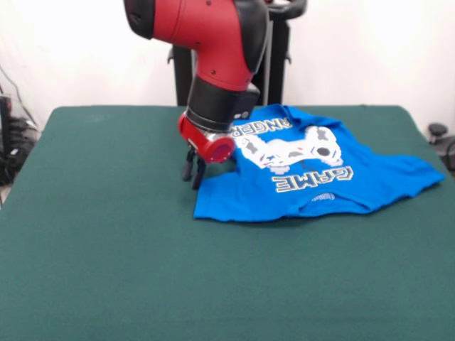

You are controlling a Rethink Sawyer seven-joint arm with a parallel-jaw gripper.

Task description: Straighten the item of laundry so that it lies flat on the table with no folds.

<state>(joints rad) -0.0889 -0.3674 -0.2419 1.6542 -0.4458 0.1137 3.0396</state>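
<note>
The bright blue T-shirt (242, 195) lies on the dark green table (106, 249), right of centre, print side up. Its white-and-grey controller print (291, 150) and the word "GAME" show upside down in this view. The arm hides part of the other lettering. One sleeve (412, 174) stretches out to the right, and the cloth is rumpled near the collar (323, 200). My gripper (193, 170) points down at the shirt's left edge, low over the table. It does not grip the cloth.
The robot's black pedestal (277, 64) stands behind the table's far edge. Cables and gear (11, 142) sit off the table's left side. A small black object (437, 131) sits off its right side.
</note>
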